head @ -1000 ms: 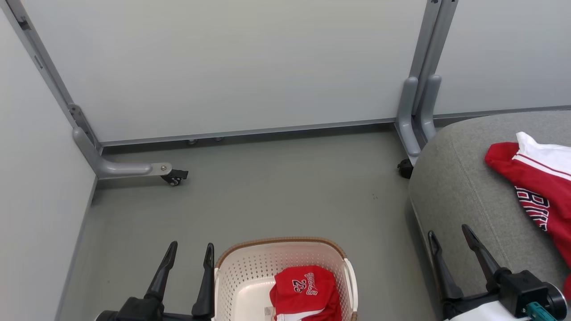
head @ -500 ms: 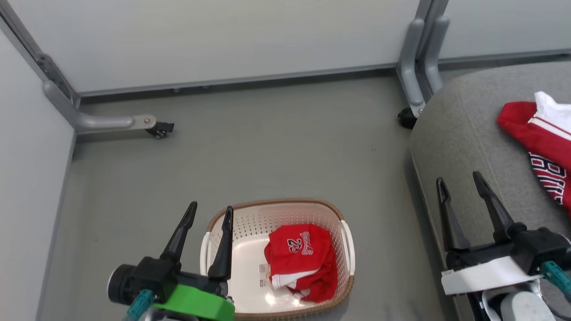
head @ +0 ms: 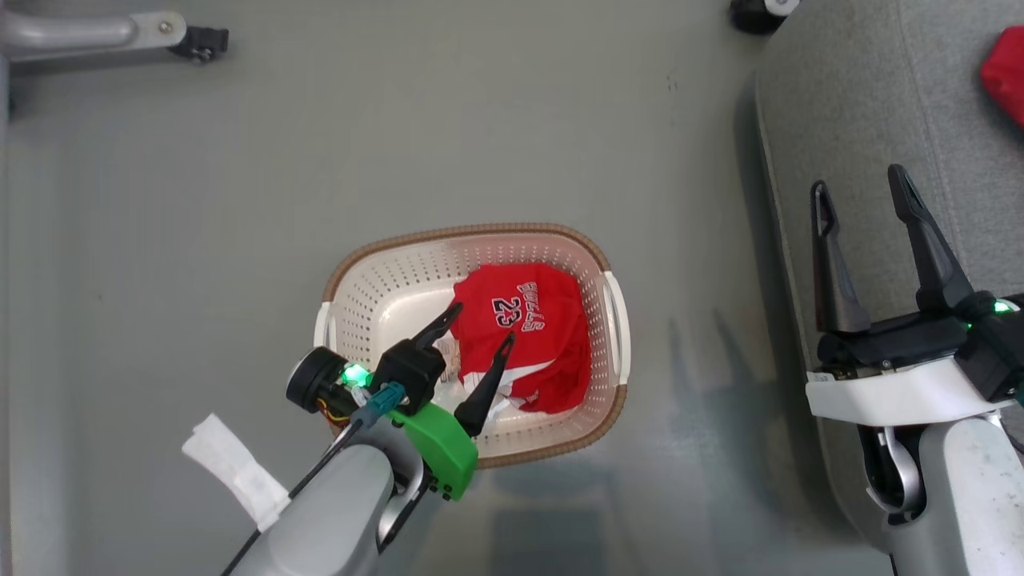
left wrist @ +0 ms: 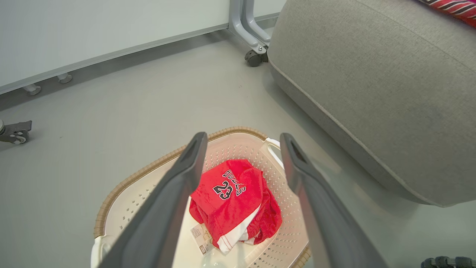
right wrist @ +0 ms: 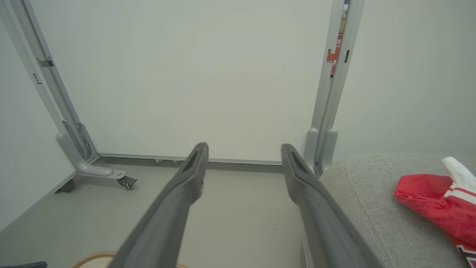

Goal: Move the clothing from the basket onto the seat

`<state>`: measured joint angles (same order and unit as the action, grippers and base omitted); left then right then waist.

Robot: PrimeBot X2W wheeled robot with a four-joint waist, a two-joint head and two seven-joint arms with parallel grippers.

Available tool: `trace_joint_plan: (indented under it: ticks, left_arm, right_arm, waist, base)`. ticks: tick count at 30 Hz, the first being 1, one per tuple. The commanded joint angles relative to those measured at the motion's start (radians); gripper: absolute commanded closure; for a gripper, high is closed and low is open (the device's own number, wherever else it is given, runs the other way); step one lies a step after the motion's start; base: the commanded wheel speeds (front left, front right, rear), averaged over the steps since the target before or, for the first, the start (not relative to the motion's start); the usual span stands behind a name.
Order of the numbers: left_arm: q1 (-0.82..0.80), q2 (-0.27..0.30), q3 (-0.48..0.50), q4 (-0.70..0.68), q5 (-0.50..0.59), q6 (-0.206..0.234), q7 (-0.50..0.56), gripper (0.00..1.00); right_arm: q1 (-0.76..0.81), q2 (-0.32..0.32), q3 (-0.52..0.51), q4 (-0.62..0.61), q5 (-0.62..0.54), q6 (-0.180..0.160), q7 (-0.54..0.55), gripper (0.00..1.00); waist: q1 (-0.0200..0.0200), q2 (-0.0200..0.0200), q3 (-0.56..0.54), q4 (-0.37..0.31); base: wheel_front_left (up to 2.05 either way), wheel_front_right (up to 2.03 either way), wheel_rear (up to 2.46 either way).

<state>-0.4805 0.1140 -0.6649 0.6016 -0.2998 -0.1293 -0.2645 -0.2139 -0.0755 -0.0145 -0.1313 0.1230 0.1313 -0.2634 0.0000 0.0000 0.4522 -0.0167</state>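
Seat: grey, R side; red garment on it, far R.
Basket: on floor, L of seat, apart.
23 BULLS garment: bunched in basket, R half.
L gripper: fingers spread wide, empty, over basket.
R gripper: fingers spread wide, empty, over seat edge.

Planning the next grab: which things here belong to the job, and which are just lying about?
Job: 23 BULLS garment, basket, seat, red garment on the seat, left gripper.
Lying about: wheeled partition foot, white partition panel, white strip by the left forearm.
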Motion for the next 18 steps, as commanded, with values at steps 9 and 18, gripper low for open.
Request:
trace_joint_plan:
  ticks: [9, 18]
  left_arm:
    - [-0.273, 0.006, -0.227, 0.304, -0.215, -0.001, 0.046, 0.0]
    - [-0.417, 0.049, -0.381, 0.427, -0.379, -0.001, 0.111, 0.0]
  right_arm:
    - [-0.099, 0.002, 0.03, -0.034, -0.019, -0.001, -0.002, 0.0]
    - [-0.144, 0.015, 0.044, -0.067, -0.022, -0.001, -0.002, 0.0]
  waist:
    - [0.0, 0.0, 0.319, -0.113]
    - [0.0, 0.0, 0.442, -0.164]
  base:
    - [0.0, 0.0, 0.0]
    - [0.0, 0.0, 0.0]
